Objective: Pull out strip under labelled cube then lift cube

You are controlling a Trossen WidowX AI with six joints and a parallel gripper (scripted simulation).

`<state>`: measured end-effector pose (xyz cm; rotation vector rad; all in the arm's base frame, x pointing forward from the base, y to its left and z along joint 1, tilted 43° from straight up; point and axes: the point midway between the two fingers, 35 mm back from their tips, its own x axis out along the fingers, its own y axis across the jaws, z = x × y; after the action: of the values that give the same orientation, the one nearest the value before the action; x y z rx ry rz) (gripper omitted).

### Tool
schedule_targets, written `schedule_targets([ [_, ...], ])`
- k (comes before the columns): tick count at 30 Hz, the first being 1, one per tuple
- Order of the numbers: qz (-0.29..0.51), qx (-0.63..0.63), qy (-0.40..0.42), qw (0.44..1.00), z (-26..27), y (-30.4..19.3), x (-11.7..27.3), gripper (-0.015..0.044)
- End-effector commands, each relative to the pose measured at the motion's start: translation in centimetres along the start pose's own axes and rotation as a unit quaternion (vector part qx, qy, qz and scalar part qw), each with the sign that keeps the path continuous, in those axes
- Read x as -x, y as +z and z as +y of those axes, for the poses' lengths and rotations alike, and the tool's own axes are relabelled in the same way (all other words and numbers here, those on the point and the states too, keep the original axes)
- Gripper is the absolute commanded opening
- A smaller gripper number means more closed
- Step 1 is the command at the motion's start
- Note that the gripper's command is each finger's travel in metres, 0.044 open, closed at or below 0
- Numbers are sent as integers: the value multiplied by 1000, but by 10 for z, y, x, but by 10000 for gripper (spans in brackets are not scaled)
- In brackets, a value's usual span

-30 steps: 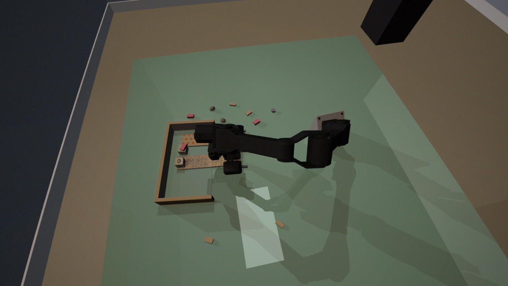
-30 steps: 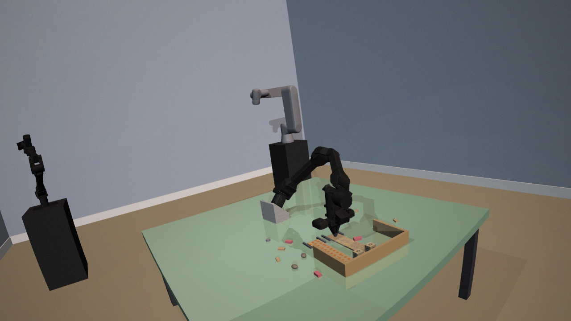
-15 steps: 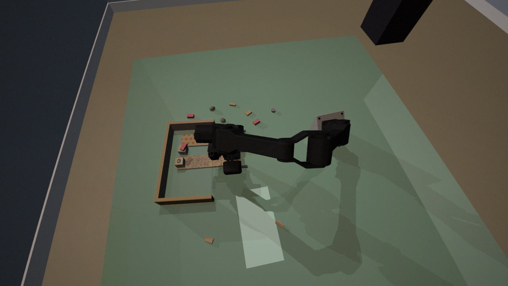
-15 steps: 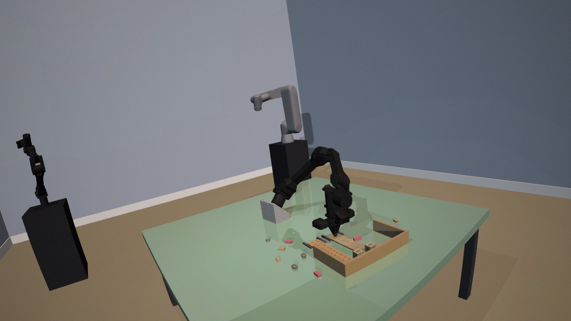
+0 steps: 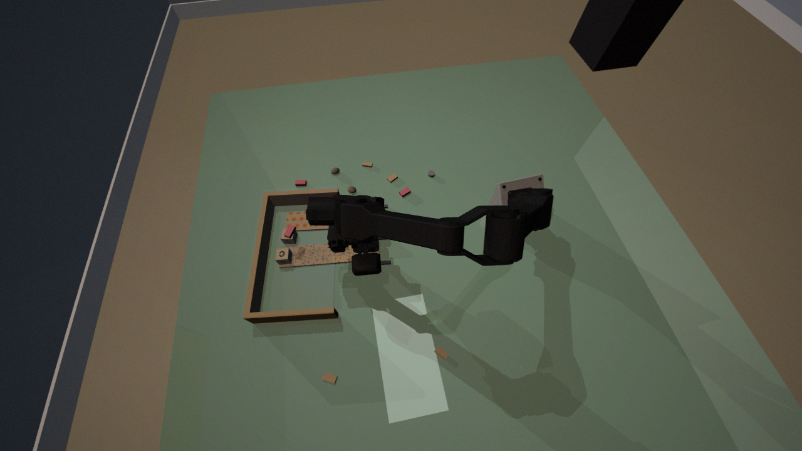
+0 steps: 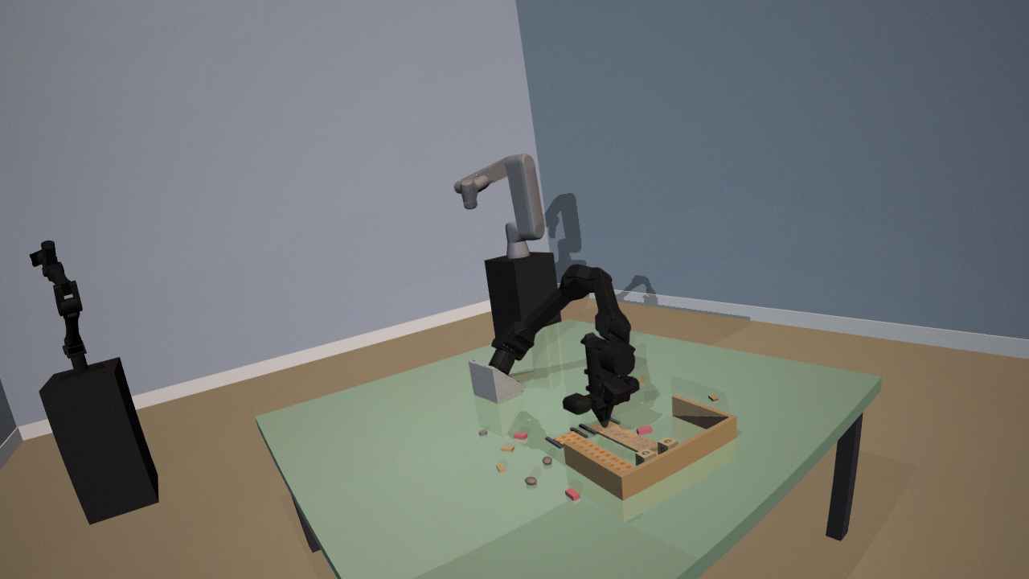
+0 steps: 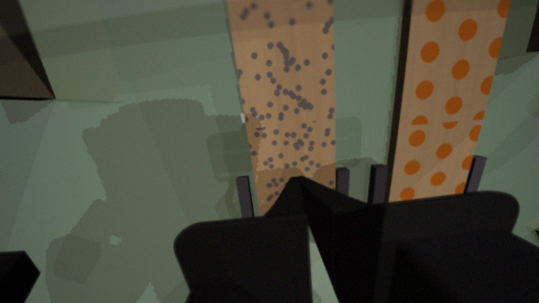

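Top view: one labelled cube [image 5: 283, 256], ring-marked, seated on the outer end of the grey-speckled strip [image 5: 325, 254] [image 6: 624, 435] [image 7: 290, 84]; wide gap to the lower wall of the wooden frame [image 5: 257, 255] [image 6: 683, 458] [image 7: 23, 80]

Exterior view: frame's open side facing the arm base; gripper [image 5: 358, 249] [image 6: 604, 423] [image 7: 296, 183] low over the speckled strip's inner end

Wrist view: fingertips pressed together, nothing pinched; narrow channel to the orange-dotted strip [image 5: 297, 220] [image 6: 593, 451] [image 7: 455, 84]
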<state>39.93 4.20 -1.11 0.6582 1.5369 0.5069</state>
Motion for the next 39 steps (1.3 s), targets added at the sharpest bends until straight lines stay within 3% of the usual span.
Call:
schedule_targets([
  [1, 3, 0, 1, 1000, 2, 0, -4, 0],
  [39, 4, 0, 1, 1000, 0, -37, -6, 0],
])
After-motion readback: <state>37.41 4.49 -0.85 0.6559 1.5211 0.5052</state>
